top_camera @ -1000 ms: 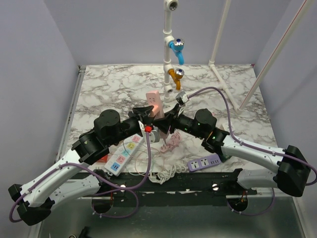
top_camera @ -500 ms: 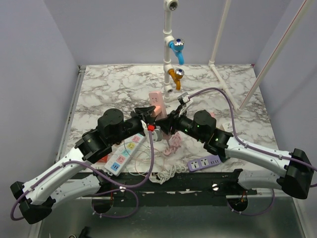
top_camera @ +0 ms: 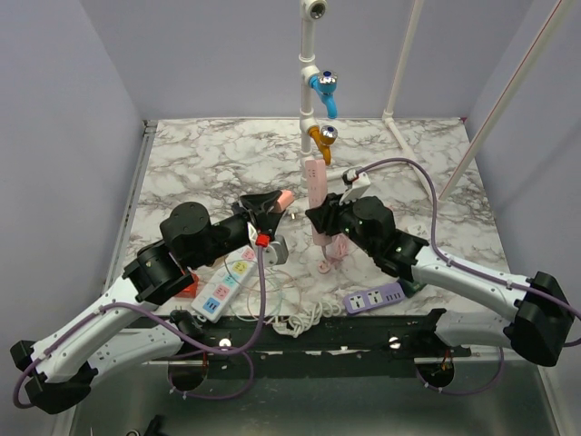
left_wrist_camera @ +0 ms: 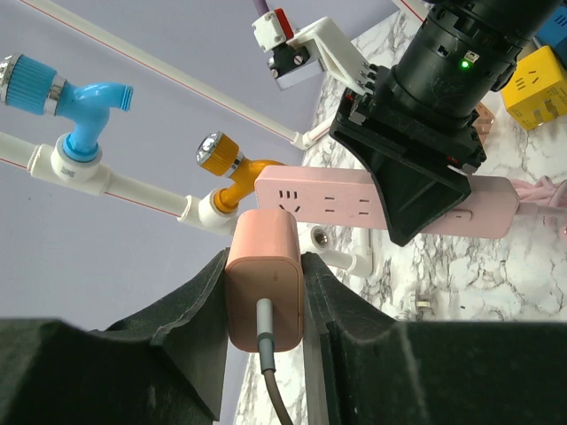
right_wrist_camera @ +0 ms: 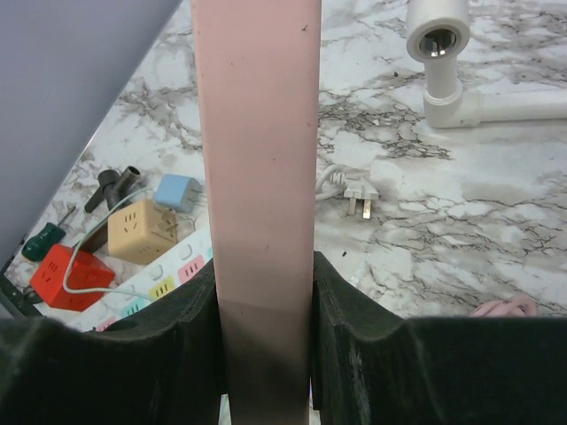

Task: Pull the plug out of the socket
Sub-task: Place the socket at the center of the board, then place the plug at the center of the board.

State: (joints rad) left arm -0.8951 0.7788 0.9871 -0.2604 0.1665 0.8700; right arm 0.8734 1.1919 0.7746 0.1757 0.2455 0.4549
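My left gripper (left_wrist_camera: 264, 305) is shut on the pink plug (left_wrist_camera: 264, 266), whose grey cable runs down between the fingers. In the top view the plug (top_camera: 284, 196) hangs free in the left gripper (top_camera: 272, 203), a short gap left of the pink socket strip (top_camera: 315, 178). The strip stands nearly upright above the table, and my right gripper (top_camera: 323, 218) is shut on its lower part. In the right wrist view the strip (right_wrist_camera: 257, 159) fills the space between the right gripper's (right_wrist_camera: 266, 341) pads. The left wrist view shows the strip's outlets (left_wrist_camera: 332, 202) empty.
A white strip with coloured outlets (top_camera: 227, 280) and a purple strip (top_camera: 374, 298) lie near the front edge. A white pipe with blue and orange taps (top_camera: 315, 100) rises behind. A loose white plug (right_wrist_camera: 358, 197), a yellow cube (right_wrist_camera: 142, 232) and a red cube (right_wrist_camera: 66, 276) lie on the marble.
The plug has come out of the pink strip. The right gripper has swung the strip right and upright, and the left gripper has stayed almost in place with the plug.
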